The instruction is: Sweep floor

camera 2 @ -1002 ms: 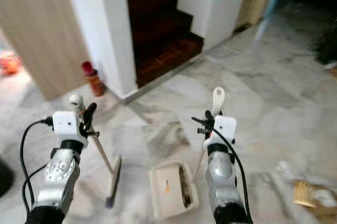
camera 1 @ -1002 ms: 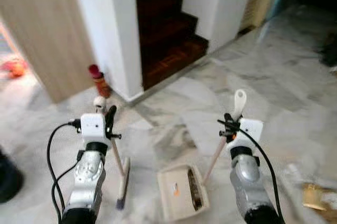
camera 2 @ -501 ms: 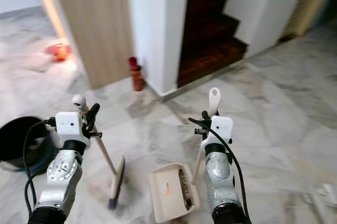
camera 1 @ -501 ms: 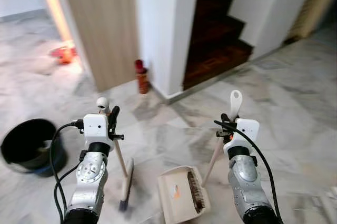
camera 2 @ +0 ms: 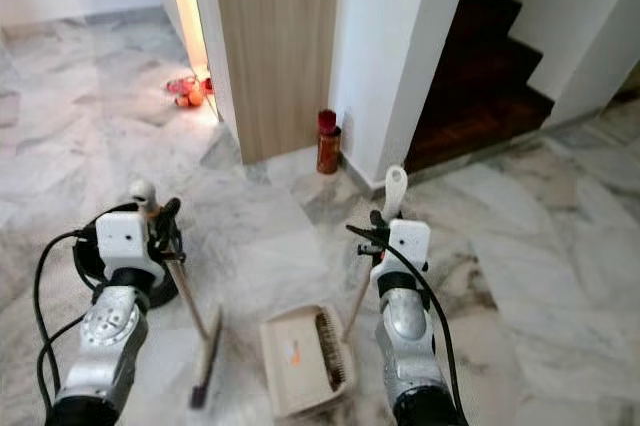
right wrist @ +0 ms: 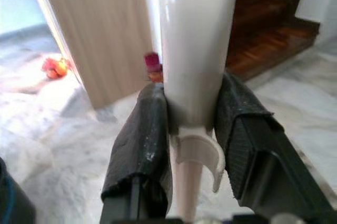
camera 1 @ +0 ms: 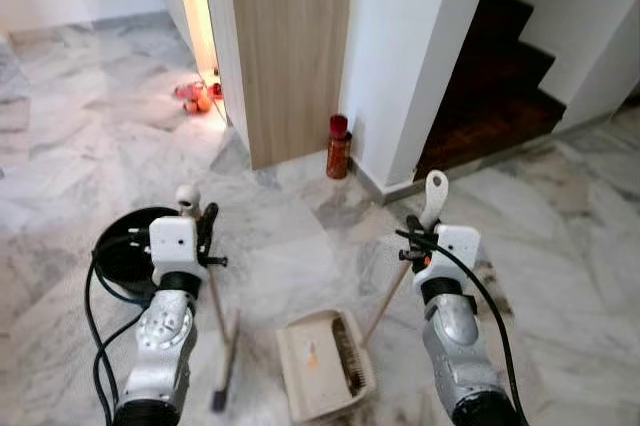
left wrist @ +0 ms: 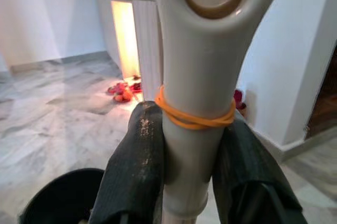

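Left gripper: clamped on the broom handle near its top, brush head down on the marble floor. Right gripper: clamped on the dustpan handle, pan flat on the floor just beside the brush. Black bucket: behind the left arm. Red bottle: at the foot of the white wall, next to the stairs.
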Robot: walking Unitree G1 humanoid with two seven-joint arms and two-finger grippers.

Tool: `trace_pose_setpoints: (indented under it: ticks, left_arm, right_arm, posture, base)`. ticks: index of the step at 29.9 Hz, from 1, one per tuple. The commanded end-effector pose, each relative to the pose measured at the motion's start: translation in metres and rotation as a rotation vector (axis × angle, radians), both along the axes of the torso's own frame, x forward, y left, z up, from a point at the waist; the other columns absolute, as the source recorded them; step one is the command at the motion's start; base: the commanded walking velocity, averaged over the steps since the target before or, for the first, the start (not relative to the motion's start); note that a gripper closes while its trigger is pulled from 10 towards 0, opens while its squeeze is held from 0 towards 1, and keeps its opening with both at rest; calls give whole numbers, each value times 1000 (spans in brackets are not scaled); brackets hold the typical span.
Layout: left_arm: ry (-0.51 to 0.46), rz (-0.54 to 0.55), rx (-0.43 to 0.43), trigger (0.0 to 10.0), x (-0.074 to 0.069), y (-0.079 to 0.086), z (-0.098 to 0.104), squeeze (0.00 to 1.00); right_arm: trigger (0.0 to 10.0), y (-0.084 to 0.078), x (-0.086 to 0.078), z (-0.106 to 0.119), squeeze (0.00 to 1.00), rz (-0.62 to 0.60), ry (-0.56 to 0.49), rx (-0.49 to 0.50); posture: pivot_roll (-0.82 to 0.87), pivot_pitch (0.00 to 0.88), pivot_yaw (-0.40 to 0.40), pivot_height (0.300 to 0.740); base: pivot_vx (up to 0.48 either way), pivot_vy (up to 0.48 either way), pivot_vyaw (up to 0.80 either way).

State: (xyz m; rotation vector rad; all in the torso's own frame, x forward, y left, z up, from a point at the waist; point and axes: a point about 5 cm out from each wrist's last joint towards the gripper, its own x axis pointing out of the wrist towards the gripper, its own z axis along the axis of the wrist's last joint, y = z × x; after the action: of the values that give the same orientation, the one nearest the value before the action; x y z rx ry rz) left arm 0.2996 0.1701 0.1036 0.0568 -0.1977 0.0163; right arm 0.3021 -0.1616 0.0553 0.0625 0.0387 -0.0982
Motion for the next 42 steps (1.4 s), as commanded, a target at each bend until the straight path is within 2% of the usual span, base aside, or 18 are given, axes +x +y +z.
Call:
trace_pose_setpoints:
  ticks: [1,4,42]
  left_arm:
    - [-32,-3,-10,10000,2,1,8,0]
    - [-32,-5,-10,10000,2,1,8,0]
    - [-30,-8,-10,10000,2,1,10,0]
  right_arm:
    - [10000,7,9,18,0,21,-75,-5]
    - [10000,7,9,17,0,21,-75,-4]
    - [10000,12,9,16,0,21,-63,42]
  posture:
    - [91,0,-46,740]
    - [91,0,-46,740]
    - [103,0,-42,740]
  base:
    - [0,386,800]
    - [0,382,800]
    - [0,381,0]
